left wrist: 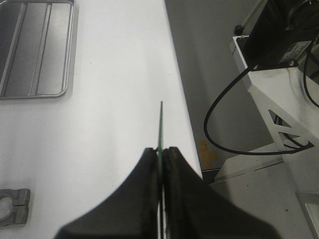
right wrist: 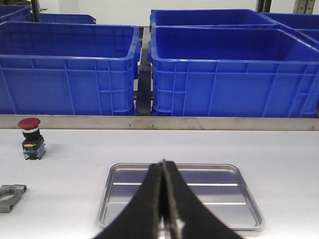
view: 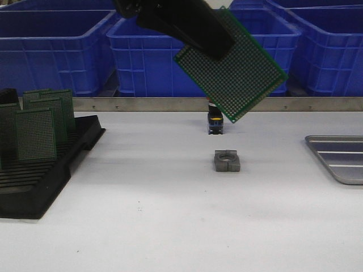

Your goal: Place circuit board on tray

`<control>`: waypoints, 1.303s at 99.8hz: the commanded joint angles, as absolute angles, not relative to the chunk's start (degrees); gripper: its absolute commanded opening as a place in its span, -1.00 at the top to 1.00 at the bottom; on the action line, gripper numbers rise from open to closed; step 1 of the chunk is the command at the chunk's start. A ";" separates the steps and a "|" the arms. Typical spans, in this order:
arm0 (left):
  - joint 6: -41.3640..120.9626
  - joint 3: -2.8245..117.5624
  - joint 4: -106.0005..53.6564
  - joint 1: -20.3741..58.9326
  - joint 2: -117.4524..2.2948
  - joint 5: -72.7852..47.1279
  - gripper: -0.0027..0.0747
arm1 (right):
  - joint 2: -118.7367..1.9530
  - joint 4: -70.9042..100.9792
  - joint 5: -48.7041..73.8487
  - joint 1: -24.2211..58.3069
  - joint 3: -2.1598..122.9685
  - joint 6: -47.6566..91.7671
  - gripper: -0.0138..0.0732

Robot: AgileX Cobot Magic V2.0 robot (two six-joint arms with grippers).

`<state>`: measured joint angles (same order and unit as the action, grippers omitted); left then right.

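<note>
A green perforated circuit board hangs tilted high over the middle of the table, pinched at its upper left corner by my left gripper. From the left wrist the board shows edge-on, a thin green line running out from between the closed fingers of my left gripper. The silver ridged tray lies empty at the table's right edge, also seen as the tray and the tray. My right gripper is shut with nothing in it, hovering just before the tray's near rim.
A black slotted rack at the left holds several upright green boards. A grey metal block with a hole sits mid-table, a red-capped push button behind it. Big blue bins line the back behind a metal rail.
</note>
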<state>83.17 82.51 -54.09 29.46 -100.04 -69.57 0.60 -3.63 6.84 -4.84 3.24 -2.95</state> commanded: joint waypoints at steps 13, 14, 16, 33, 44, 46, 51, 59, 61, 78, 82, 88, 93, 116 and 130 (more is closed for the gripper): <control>82.58 84.20 -58.34 29.89 -97.27 -71.15 0.98 | -6.28 -4.06 21.69 -4.71 17.29 -2.92 0.82; 82.58 84.20 -58.34 29.89 -97.27 -71.15 0.98 | -7.01 -4.06 22.32 -4.71 17.68 -2.92 0.82; 82.58 84.20 -58.34 29.89 -97.27 -71.15 0.98 | -7.76 -4.06 24.16 -4.71 18.79 -2.92 0.82; 82.58 84.20 -58.34 29.89 -97.27 -71.15 0.98 | -18.31 -3.28 30.48 -4.71 25.15 -2.92 0.82; 82.58 84.20 -58.34 29.89 -97.27 -71.15 0.98 | -23.50 0.79 30.62 -4.71 27.33 -2.92 0.82; 82.58 84.20 -58.34 29.89 -97.27 -71.15 0.98 | -24.55 1.68 30.63 -4.71 27.65 -2.92 0.81; 82.58 84.20 -58.34 29.89 -97.27 -71.15 0.98 | -26.96 3.89 30.69 -4.71 28.33 -2.92 0.77; 82.58 84.20 -58.34 29.89 -97.27 -71.15 0.98 | -30.90 8.12 30.77 -4.64 29.16 -1.66 0.53; 82.58 84.20 -58.34 29.89 -97.27 -71.15 0.98 | -31.48 9.56 30.77 -4.57 29.45 -0.82 0.44; 82.58 84.20 -58.34 29.89 -97.27 -71.15 0.98 | -37.48 24.31 31.10 -1.88 31.87 10.08 -0.45; 82.58 84.20 -58.34 29.89 -97.27 -71.15 0.98 | -38.55 28.09 31.37 -0.92 32.54 13.44 -0.53; 82.58 84.20 -58.34 29.89 -97.27 -71.15 0.98 | -40.48 33.19 31.66 1.11 33.47 19.10 -0.51; 82.58 84.20 -58.34 29.89 -97.27 -71.15 0.98 | -42.00 36.79 32.32 3.00 34.25 25.61 -0.48; 82.58 84.20 -58.34 29.89 -97.27 -71.15 0.98 | -48.36 48.82 37.91 12.26 37.82 62.83 -0.48; 82.58 84.20 -58.34 29.89 -97.27 -71.15 0.98 | -52.83 54.11 37.87 14.00 38.54 74.47 -0.48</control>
<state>82.96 82.51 -54.09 29.46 -100.04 -69.57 -50.57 48.39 39.23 13.51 36.06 66.11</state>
